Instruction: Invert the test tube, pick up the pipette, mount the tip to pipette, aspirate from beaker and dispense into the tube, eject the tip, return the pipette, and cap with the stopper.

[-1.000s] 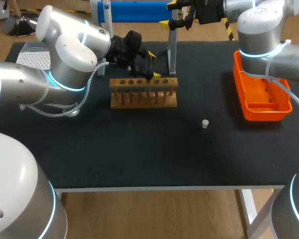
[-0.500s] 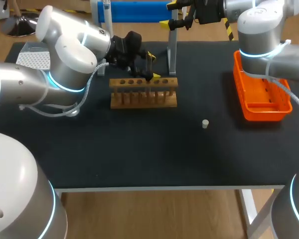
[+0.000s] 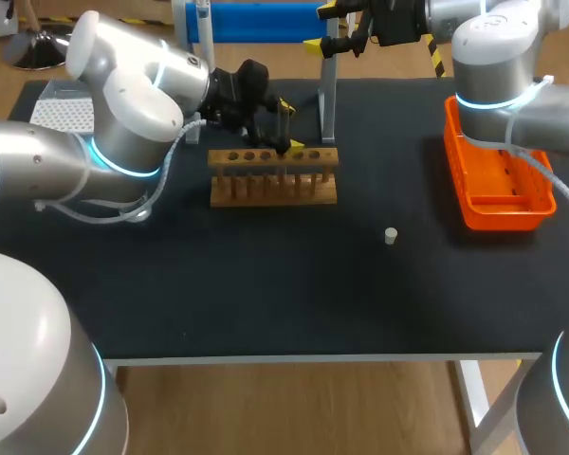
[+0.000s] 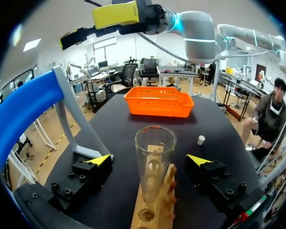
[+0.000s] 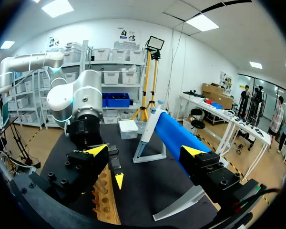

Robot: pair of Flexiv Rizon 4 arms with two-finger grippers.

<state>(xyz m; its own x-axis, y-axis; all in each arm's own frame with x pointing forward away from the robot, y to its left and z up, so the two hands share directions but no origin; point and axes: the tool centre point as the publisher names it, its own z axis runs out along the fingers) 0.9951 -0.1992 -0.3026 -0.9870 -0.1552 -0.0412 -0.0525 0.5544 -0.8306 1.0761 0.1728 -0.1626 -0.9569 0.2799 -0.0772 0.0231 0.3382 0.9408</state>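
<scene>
Progress is looking early: by my judgement only the first step is done. At the far left the white tip box [image 3: 64, 109] is sitting at the table's back corner. Near it the pipette [image 5: 150, 125] is hanging untouched at the left end of the blue-barred stand [image 3: 266, 21], which is running along the back of the table.

Next along, the left gripper [image 4: 149, 161] is hanging over the wooden rack [image 3: 273, 178]. Its fingers are standing apart, one on each side of the glass tube [image 4: 155, 157], and neither is touching it. The tube is standing upright, open mouth up, with its lower end sitting in a hole toward the rack's right end, so the inverting is appearing finished.

By the stand's right end the right gripper [image 5: 144, 151] is hovering high, fingers wide apart and holding nothing. In front of it and to the right, the small white stopper [image 3: 391, 235] is lying on the dark table, well apart from the rack. At the right edge the orange basket [image 3: 498, 204] is sitting.

Picking up the pipette, fitting a tip, drawing and dispensing, ejecting, returning and capping are all waiting — and I am not making out the beaker
</scene>
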